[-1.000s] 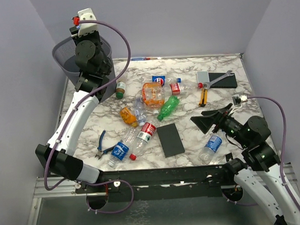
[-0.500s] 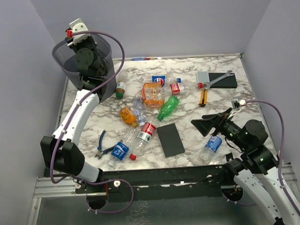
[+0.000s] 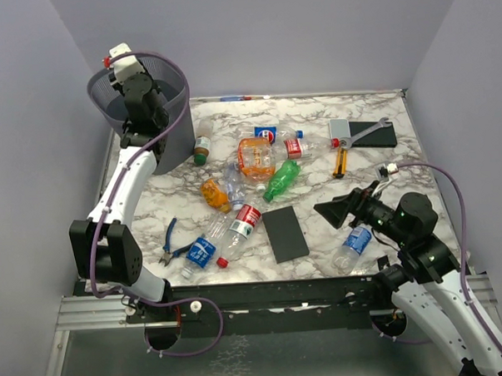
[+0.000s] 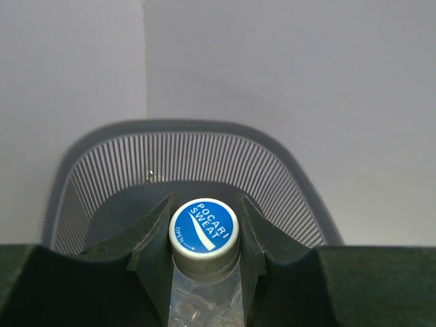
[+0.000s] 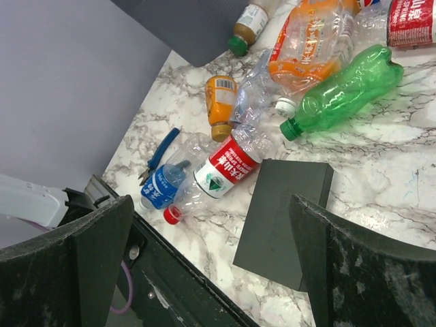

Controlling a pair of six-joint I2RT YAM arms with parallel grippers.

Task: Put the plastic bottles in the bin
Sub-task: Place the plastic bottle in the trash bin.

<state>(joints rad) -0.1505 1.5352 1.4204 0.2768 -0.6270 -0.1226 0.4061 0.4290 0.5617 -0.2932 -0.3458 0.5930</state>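
- Right arm sits at 5 o'clock on the near edge, elbow folded. I see the right gripper point(image 3: 342, 207) hovering above the table point(image 3: 375, 162), aimed toward 9 o'clock, jaws spread wide with nothing in them.
- Blue-label bottle point(image 3: 353, 241) lies flat just at the right gripper's 6 o'clock. Black slab point(image 3: 285, 232) is at its 9 o'clock.
- Pliers point(image 3: 170, 241) are at 7 o'clock.
- Mid-table there's a loose scatter lying flat: red-label bottle point(image 3: 244, 220), orange bottle point(image 3: 214, 192), green bottle point(image 3: 282, 180).
- Left arm runs from 7 o'clock up the left edge, nearly stretched, with its wrist bent over the bin point(image 3: 175, 137) at 10 o'clock.
- Left gripper point(image 4: 204, 235) is clamped on the neck of a clear blue-cap bottle point(image 4: 204, 227). I read that bottle as held over the bin's mouth.
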